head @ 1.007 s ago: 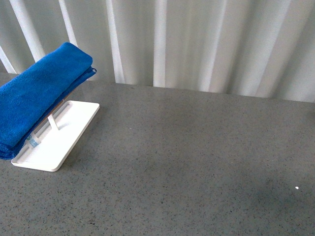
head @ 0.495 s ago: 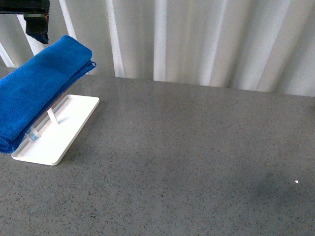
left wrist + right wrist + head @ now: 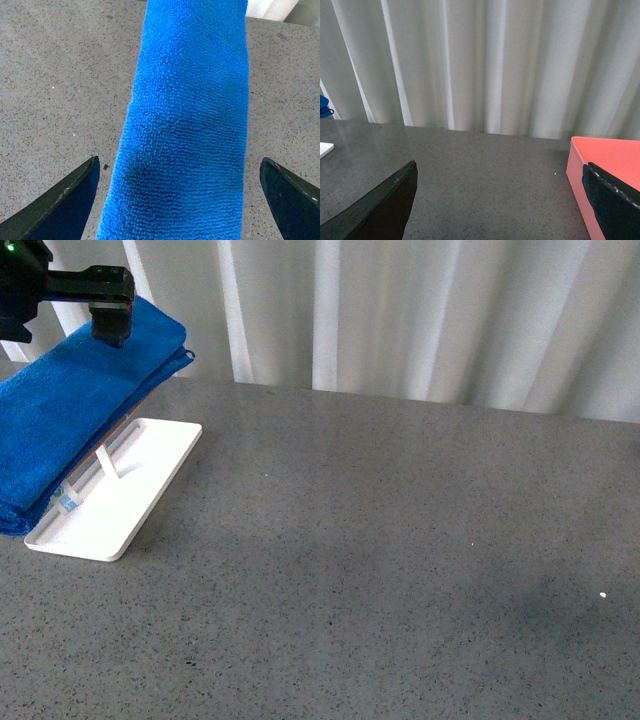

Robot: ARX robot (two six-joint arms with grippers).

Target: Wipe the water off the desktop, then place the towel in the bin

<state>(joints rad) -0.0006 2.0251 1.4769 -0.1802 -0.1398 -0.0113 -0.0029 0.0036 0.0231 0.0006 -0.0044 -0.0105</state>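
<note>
The bright-blue folded towel (image 3: 80, 415) hangs over the rack of a white tray (image 3: 125, 505) at the far left of the dark-grey speckled desktop (image 3: 400, 540). My left gripper (image 3: 60, 315) is open just above the towel's far end. In the left wrist view the towel (image 3: 185, 125) runs between the two spread fingertips (image 3: 65, 200), without touching them. My right gripper (image 3: 502, 200) is open and empty over bare desktop (image 3: 485, 170); it is out of the front view. No water shows clearly on the desktop.
A coral-red bin (image 3: 605, 160) stands at the right in the right wrist view. White curtains (image 3: 400, 320) close off the back of the desktop. A small white speck (image 3: 603, 594) lies at the right.
My left gripper has come into the front view at the top left and moved down and right over the towel's far end. The towel and tray have not moved.
</note>
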